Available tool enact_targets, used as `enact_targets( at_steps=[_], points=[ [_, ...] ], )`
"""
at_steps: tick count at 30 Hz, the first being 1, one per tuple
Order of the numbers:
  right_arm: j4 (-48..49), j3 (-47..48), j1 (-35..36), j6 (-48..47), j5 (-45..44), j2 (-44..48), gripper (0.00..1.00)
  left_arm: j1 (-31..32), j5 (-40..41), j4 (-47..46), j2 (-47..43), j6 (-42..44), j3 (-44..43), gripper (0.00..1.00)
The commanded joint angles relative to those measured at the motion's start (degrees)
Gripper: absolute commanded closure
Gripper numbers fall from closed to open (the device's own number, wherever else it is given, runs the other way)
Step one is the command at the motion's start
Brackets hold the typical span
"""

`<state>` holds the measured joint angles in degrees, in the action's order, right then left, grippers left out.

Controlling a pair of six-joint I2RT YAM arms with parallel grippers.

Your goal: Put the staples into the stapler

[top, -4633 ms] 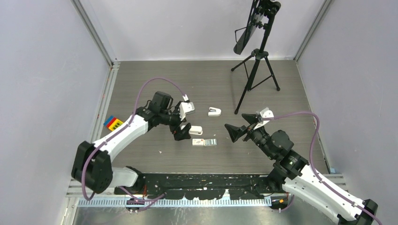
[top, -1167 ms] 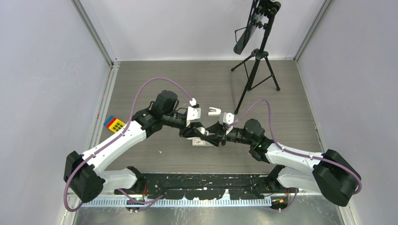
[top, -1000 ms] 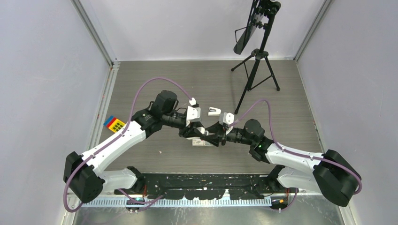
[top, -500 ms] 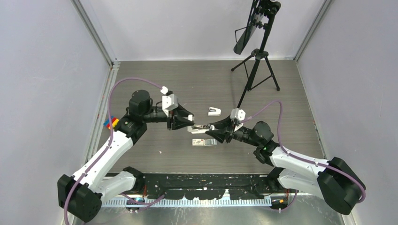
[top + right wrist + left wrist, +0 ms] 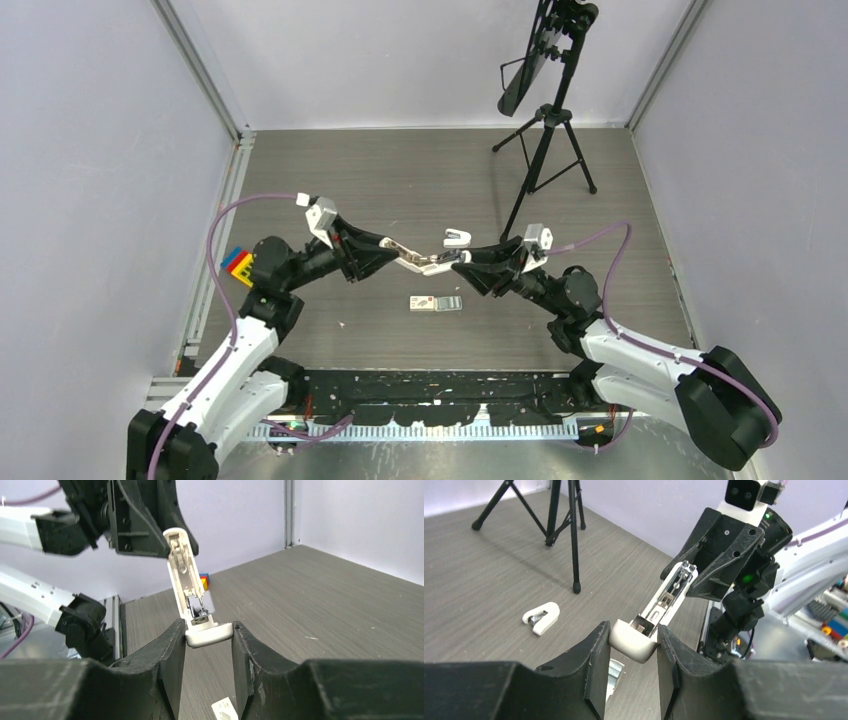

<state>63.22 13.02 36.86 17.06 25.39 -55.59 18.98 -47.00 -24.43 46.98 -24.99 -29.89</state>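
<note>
The left gripper (image 5: 633, 647) is closed narrowly on one white end of the stapler (image 5: 421, 263), and the other end is clamped in the right gripper (image 5: 208, 634). The stapler is held opened above the middle of the tabletop (image 5: 350, 180), its long axis running between the left and right edges. The staples (image 5: 436, 303) lie below it, nearer the near edge. Both grips are best held steady, with the channel exposed.

The white and black left arm (image 5: 235, 345) bends up from its base and reaches in toward the middle. The white and black right arm (image 5: 625, 345) reaches in from the other side to meet it. The black left gripper (image 5: 387, 247) pinches one end of the long white plastic stapler (image 5: 428, 266) between its two fingers. The black right gripper (image 5: 466, 262) pinches the other end. Both grippers are up in the air, pointing at each other.
</note>
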Motion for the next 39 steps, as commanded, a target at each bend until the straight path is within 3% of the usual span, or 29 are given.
enact_targets(
  at_steps=[1, 2, 3, 10, 17, 22, 28, 32, 39],
  points=[
    [12.2, -0.6, -1.7, 3.5, -8.2, 2.2, 1.00, -1.5, 17.3, -12.7, -4.0, -14.7, 5.6, 1.00],
    [12.3, -0.8, -1.7, 3.7, -8.6, 2.3, 1.00, -1.5, 18.7, -12.9, -4.9, -16.9, 6.7, 0.94],
    [12.5, -0.9, -1.7, 3.8, -8.8, 2.3, 1.00, -1.5, 19.7, -12.6, -5.9, -18.1, 7.5, 1.00],
    [12.6, -0.4, -1.8, 4.8, -6.2, 0.4, 1.00, -1.5, 27.4, -5.8, -13.7, -21.7, 10.7, 1.00],
    [7.0, 4.2, -1.8, 7.5, 1.4, -4.1, 0.99, -1.5, 24.0, 8.6, -12.4, -5.7, 2.1, 1.00],
    [-7.0, 8.2, -1.8, 4.0, 3.8, -1.1, 0.77, -1.5, 19.1, 25.0, -7.5, 13.3, -7.9, 1.00],
    [-34.9, 18.8, -1.8, -11.4, 11.6, 1.9, 0.51, -0.5, 8.0, 39.7, -0.5, 31.8, -16.6, 1.00],
    [-43.1, 25.7, -1.7, -14.9, 16.5, -1.3, 0.35, 3.0, 7.7, 47.5, 3.8, 41.5, -21.4, 1.00],
    [-49.3, 34.7, -0.8, -18.4, 21.8, -9.8, 0.30, 9.5, 10.9, 53.9, 10.9, 50.2, -27.7, 1.00]
  ],
)
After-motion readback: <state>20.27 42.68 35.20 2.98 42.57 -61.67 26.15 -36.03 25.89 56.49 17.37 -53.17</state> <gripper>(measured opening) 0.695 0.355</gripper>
